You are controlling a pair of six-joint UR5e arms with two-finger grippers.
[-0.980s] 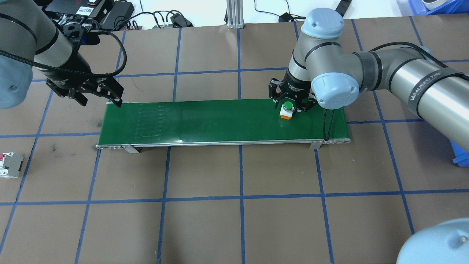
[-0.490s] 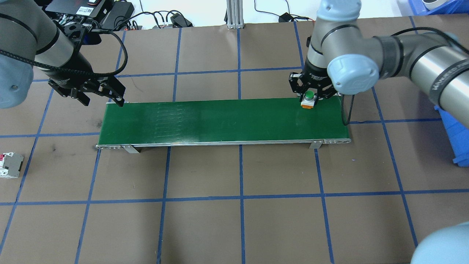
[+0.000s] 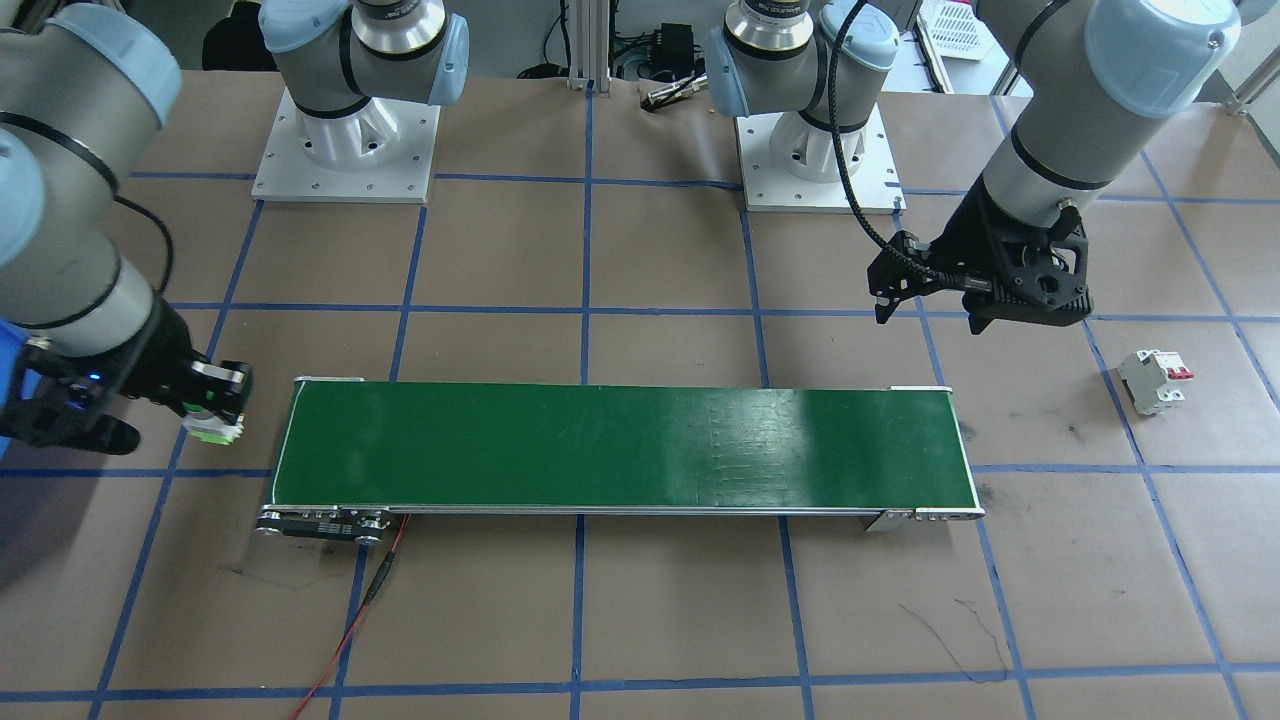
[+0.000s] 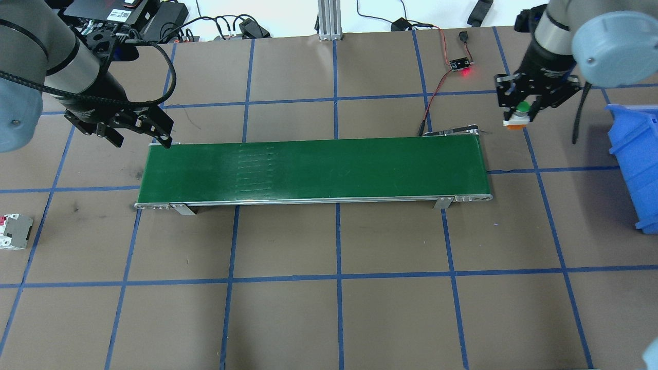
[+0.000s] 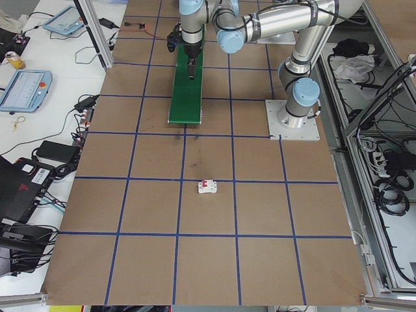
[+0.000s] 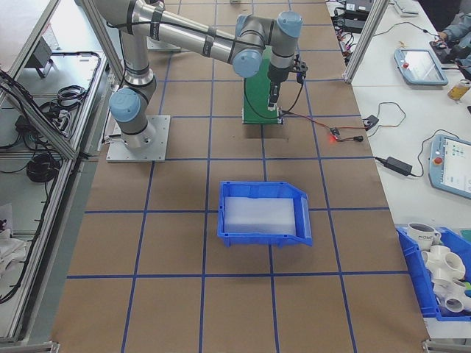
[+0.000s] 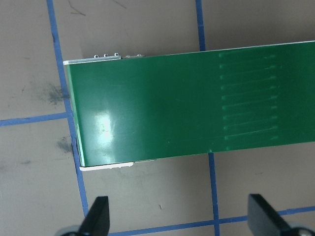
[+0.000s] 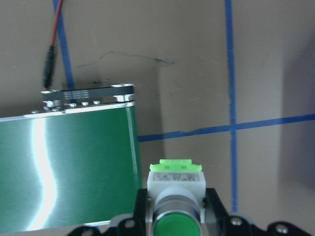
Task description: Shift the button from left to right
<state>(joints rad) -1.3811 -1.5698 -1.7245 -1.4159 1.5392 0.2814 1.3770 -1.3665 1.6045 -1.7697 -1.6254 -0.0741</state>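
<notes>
Carrying the button (image 4: pixel 520 112) clamped in the right end effector (image 4: pixel 523 110), the arm needed a level path toward the blue bin (image 4: pixel 635 169). The left end effector (image 4: pixel 138 131) hung with fingers apart.

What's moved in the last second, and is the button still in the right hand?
Yes. The right hand has carried the button off the right end of the green conveyor belt, out over the table toward the blue bin, staying shut on it throughout. The left hand stays open at the belt's left end, and the circuit breaker has not shifted.
</notes>
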